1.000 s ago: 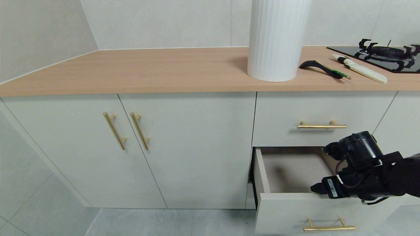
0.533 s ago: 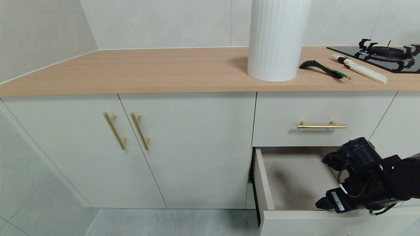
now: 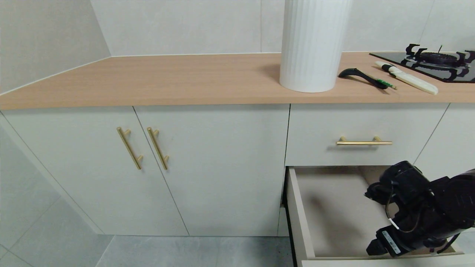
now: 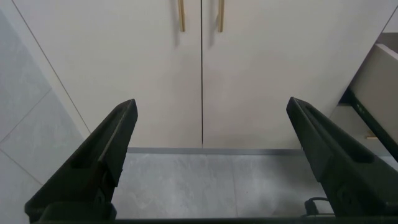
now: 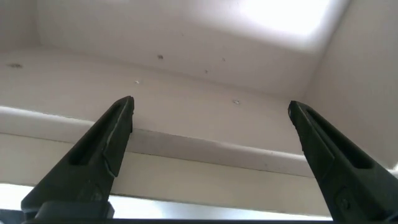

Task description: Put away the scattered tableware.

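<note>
On the wooden counter lie a black spoon, a thin green-tipped stick and a white knife. Below them the lower drawer stands pulled out, its inside bare. My right arm hangs over the drawer's front right corner. The right gripper is open, its fingers spread wide over the drawer's front rim. My left gripper is open too, low down and facing the cabinet doors and the floor.
A tall white ribbed cylinder stands on the counter left of the utensils. A black gas hob sits at the far right. The upper drawer is closed. Two doors with gold handles are at the left.
The lower drawer has slid farther out, its gold handle leaving the picture. My right arm has moved toward me with the drawer front.
</note>
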Available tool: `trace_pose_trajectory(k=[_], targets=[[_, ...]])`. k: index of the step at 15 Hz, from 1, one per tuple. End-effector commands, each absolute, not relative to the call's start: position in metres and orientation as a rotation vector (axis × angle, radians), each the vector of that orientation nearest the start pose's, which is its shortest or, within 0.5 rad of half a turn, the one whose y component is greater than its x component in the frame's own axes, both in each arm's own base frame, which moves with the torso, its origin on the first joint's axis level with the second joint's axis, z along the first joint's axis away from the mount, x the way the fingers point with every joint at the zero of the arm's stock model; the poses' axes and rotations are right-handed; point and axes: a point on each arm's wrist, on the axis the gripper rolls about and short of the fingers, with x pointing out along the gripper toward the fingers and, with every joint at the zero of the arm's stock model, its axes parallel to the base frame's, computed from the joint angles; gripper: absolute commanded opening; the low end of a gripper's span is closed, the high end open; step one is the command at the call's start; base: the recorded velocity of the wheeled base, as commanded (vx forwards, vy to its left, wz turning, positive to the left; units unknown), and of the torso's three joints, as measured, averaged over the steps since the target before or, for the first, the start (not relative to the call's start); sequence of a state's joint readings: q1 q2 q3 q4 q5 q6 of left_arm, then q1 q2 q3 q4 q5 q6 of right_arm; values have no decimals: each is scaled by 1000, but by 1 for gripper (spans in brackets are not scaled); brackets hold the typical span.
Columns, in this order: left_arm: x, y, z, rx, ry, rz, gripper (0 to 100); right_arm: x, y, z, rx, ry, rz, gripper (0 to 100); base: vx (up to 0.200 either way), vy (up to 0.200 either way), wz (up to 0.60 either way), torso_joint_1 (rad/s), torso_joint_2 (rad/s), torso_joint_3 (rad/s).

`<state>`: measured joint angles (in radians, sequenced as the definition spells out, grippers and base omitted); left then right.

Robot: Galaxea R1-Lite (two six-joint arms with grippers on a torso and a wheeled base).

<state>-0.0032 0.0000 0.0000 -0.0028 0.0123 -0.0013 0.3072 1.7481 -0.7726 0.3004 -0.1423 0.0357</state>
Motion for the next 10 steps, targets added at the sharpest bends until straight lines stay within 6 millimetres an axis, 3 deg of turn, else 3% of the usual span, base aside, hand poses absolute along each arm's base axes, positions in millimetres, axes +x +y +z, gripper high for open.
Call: trace_pose_trajectory(k=[1, 7, 10], targets=[[-23, 0, 76, -2, -2, 9, 100, 232, 71, 96, -269, 1268, 126, 100, 0, 0, 0, 0, 0, 0], [-23, 0, 76, -2, -2, 9, 100, 213, 65, 93, -425, 1445, 215, 100, 0, 0, 0, 0, 0, 0], [-23, 0, 76, -2, -2, 9, 100, 213, 65, 93, -429, 1446, 218, 100, 0, 0, 0, 0, 0, 0]])
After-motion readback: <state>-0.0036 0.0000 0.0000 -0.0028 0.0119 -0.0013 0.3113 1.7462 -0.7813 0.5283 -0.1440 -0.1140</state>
